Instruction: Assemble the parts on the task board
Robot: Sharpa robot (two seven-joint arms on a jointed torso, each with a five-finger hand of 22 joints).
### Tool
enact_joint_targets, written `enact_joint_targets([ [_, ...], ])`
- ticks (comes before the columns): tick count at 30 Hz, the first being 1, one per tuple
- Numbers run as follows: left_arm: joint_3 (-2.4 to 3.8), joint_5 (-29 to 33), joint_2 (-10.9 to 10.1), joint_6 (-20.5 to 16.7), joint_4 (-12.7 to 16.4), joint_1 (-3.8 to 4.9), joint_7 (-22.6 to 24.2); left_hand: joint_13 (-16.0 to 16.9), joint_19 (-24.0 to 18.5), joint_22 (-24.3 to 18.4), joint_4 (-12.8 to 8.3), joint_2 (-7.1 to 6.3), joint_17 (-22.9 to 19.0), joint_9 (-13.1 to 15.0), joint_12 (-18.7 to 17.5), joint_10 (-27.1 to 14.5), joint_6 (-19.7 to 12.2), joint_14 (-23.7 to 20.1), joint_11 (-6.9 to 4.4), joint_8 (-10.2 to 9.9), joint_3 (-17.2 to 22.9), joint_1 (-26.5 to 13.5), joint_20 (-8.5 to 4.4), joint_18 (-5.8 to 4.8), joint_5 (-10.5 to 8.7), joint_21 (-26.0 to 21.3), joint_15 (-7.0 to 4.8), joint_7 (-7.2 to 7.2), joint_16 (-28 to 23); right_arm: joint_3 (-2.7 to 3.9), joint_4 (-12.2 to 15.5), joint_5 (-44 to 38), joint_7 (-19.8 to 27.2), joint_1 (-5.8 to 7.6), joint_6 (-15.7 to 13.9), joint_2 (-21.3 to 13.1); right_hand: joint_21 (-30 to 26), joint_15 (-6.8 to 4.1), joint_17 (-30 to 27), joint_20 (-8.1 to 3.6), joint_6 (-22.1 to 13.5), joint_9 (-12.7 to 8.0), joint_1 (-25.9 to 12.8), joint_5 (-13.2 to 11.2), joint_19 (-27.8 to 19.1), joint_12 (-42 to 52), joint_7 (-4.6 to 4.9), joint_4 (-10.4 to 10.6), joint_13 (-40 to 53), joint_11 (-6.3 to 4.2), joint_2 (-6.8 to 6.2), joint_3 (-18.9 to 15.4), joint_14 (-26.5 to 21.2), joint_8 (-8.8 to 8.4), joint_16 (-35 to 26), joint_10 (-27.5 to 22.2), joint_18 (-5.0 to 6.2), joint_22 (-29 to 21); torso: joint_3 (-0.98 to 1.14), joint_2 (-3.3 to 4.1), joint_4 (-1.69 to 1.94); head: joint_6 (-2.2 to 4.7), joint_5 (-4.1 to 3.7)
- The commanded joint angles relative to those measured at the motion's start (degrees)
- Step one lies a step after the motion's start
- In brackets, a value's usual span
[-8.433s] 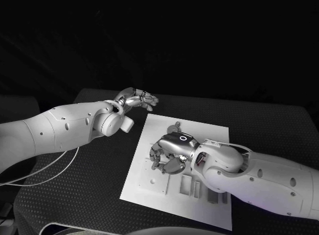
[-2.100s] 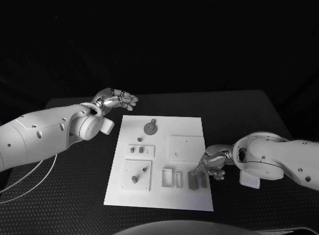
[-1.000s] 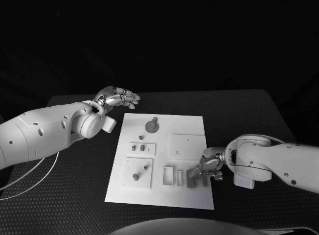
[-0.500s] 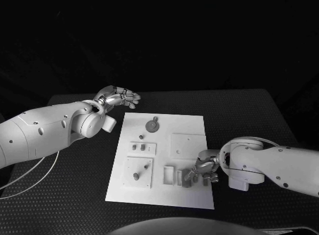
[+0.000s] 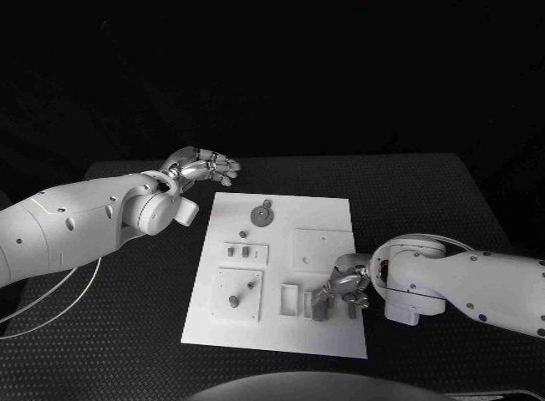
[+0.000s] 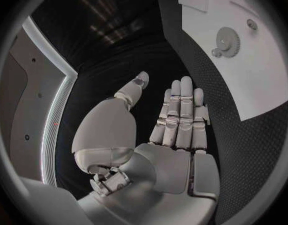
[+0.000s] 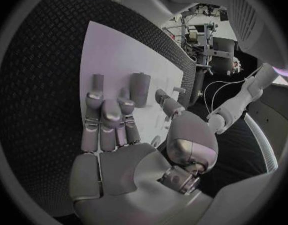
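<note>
The white task board [image 5: 323, 209] lies in the middle of the black surface [image 5: 417, 192], a little below the centre of the head view. On its upper part sits a gear [image 5: 259, 217] with a small round piece just above it, and lower down stand small parts [image 5: 239, 251] in raised frames. The right hand [image 5: 343, 289] is over the lower right part of the board, its fingers [image 7: 103, 116] bent down side by side above two upright blocks [image 7: 139, 89], holding nothing. The left hand [image 5: 205, 168] hovers beyond the board's upper left corner, fingers [image 6: 180, 110] straight and together, thumb apart, also holding nothing.
</note>
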Motion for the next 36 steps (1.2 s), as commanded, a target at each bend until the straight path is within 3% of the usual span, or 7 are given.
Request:
enact_joint_targets([
  [1,0.03,0.3,0.0,0.6,0.2,0.05,0.5,0.0,0.3,0.1,0.3,0.29,0.1,-0.1,0.3,0.3,-0.3,0.3,0.00,0.4,-0.1,-0.3,0.04,-0.43,-0.04,-0.3,0.33,0.07,-0.3,-0.06,-0.3,-1.0,-0.6,-0.12,-0.7,0.5,0.2,0.18,0.1,-0.49,-0.2,-0.1,-0.2,-0.3,-0.1,0.4,-0.02,0.0,0.1,0.34,0.53,-0.3,0.3,-0.22,-0.3,0.2,1.17,0.8,-0.02,0.02,-0.04,-0.10,0.07],
  [7,0.03,0.3,0.1,0.5,0.3,0.05,0.4,0.0,0.3,0.1,0.3,0.29,0.1,-0.1,0.3,0.3,-0.3,0.3,-0.01,0.4,-0.1,-0.2,0.03,-0.43,-0.03,-0.4,0.33,0.08,-0.3,-0.06,-1.0,-1.6,-0.8,-0.12,-0.1,1.5,0.4,0.12,0.3,-0.64,0.0,0.0,1.3,-0.3,-0.1,0.4,-0.08,-1.3,0.3,0.28,2.00,0.2,0.4,-0.18,-0.4,0.4,1.17,0.8,0.04,0.00,-0.06,-0.26,0.13],
  [15,0.03,0.3,-0.1,0.5,0.3,0.06,0.4,0.0,0.3,0.1,0.3,0.28,0.2,-0.1,0.3,0.3,-0.3,0.3,0.00,0.4,-0.1,-0.1,0.02,-0.43,-0.03,-0.4,0.32,0.11,-0.3,-0.06,-1.7,-2.7,-1.0,-0.46,-0.5,2.0,0.7,0.08,0.7,-0.70,0.7,0.1,6.4,-0.3,-0.1,0.5,-0.17,-5.0,0.6,0.22,3.58,2.3,0.6,0.04,-0.5,0.7,1.17,0.8,0.02,0.00,-0.06,-0.44,0.10],
  [20,0.03,0.3,-0.2,0.4,0.4,0.06,0.4,0.0,0.3,0.2,0.3,0.28,0.2,-0.1,0.3,0.3,-0.3,0.3,0.00,0.4,-0.1,-0.1,0.02,-0.43,-0.03,-0.4,0.32,0.11,-0.3,-0.06,-1.7,-3.3,-1.0,-0.51,-1.1,1.9,0.9,0.02,0.8,-0.62,1.3,0.2,9.9,-0.2,-0.1,0.5,-0.28,-7.3,0.7,0.13,5.93,3.6,0.7,0.31,-0.6,1.0,1.17,0.7,0.03,0.01,-0.08,-0.26,0.08],
  [31,0.02,0.3,-0.4,0.4,0.4,0.06,0.4,0.0,0.3,0.2,0.2,0.28,0.2,-0.1,0.3,0.2,-0.3,0.3,0.00,0.4,-0.1,0.0,0.02,-0.43,-0.02,-0.4,0.32,0.13,-0.4,-0.04,-0.4,1.0,-0.8,-0.44,-3.3,0.5,1.0,-0.17,1.0,-0.02,2.9,0.2,10.5,-0.1,-0.2,0.3,-0.60,-6.9,0.8,-0.15,6.98,4.0,0.9,0.81,-0.9,1.5,1.17,0.6,0.09,-0.01,-0.12,-0.05,0.38],
  [36,0.02,0.3,-0.4,0.3,0.4,0.06,0.3,0.0,0.3,0.2,0.2,0.27,0.3,-0.1,0.3,0.2,-0.3,0.3,0.00,0.5,0.0,0.0,0.02,-0.43,-0.01,-0.4,0.32,0.13,-0.4,-0.04,0.3,4.4,-0.5,1.18,-3.6,-0.2,1.0,-0.27,1.1,0.17,3.4,0.1,9.6,0.0,-0.1,0.1,-0.73,-6.5,0.8,-0.27,6.58,4.0,1.1,0.85,-1.1,1.7,1.17,0.6,0.07,0.06,-0.11,0.08,0.53],
])
